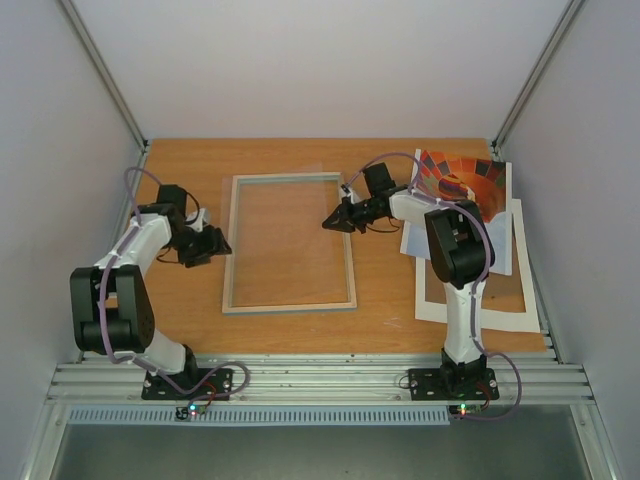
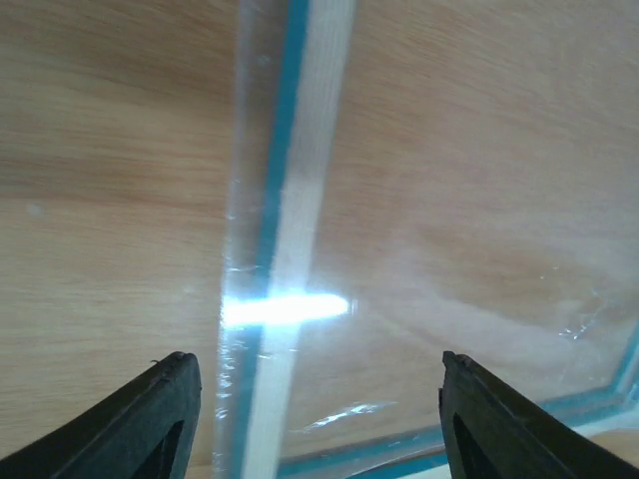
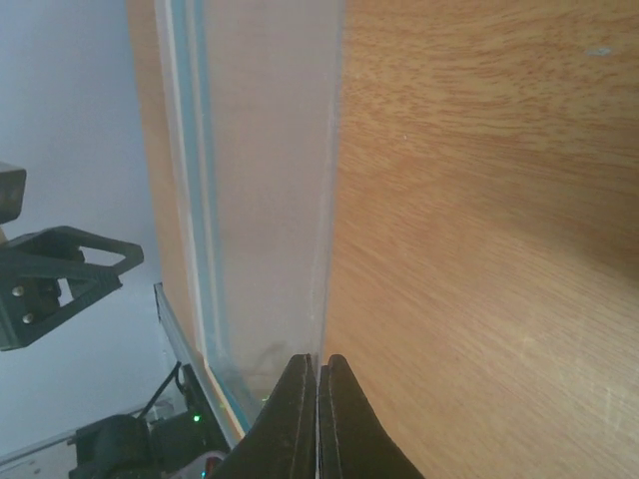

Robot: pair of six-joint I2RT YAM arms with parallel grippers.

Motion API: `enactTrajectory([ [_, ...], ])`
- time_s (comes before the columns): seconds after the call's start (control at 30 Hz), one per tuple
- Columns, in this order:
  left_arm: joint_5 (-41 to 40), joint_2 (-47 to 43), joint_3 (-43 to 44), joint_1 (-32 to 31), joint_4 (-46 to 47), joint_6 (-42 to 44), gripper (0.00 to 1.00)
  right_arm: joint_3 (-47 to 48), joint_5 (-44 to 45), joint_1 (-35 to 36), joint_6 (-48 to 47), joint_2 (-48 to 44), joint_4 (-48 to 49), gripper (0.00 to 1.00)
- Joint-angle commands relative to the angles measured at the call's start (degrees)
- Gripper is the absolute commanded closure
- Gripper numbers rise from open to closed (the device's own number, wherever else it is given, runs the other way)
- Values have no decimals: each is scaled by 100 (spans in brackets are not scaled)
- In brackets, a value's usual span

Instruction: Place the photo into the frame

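Observation:
The frame [image 1: 288,306] lies flat in the middle of the table, pale side up with thin turquoise edges. The photo [image 1: 462,178], an orange and red balloon print, lies at the back right, partly under my right arm. My right gripper [image 1: 330,221] is over the frame's right rail. In the right wrist view it [image 3: 319,364] is shut on the thin edge of the clear pane [image 3: 270,180], with the frame's turquoise edge [image 3: 195,200] beyond. My left gripper [image 1: 218,243] is open beside the frame's left rail. In the left wrist view it [image 2: 318,361] is empty above the rail [image 2: 290,200].
A white card mat [image 1: 520,262] with a rectangular window lies at the right, under the photo's near end. White walls and metal posts enclose the table on three sides. The metal rail with the arm bases runs along the near edge.

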Motion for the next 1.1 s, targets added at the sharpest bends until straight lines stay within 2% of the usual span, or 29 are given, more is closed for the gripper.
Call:
enactTrajectory([
  [0.0,-508,51,251,350,-98,221,33,-16,322,86,142,116,219,99],
  [0.1,-777,230,349,428,-15,275,32,-75,370,86,134,75,110,99],
  [0.53,-633,754,140,444,996,88,32,-240,822,-57,-262,-355,-701,99],
  [1.07,-506,1233,172,430,1192,24,33,-179,1124,-114,-526,-483,-1037,99],
])
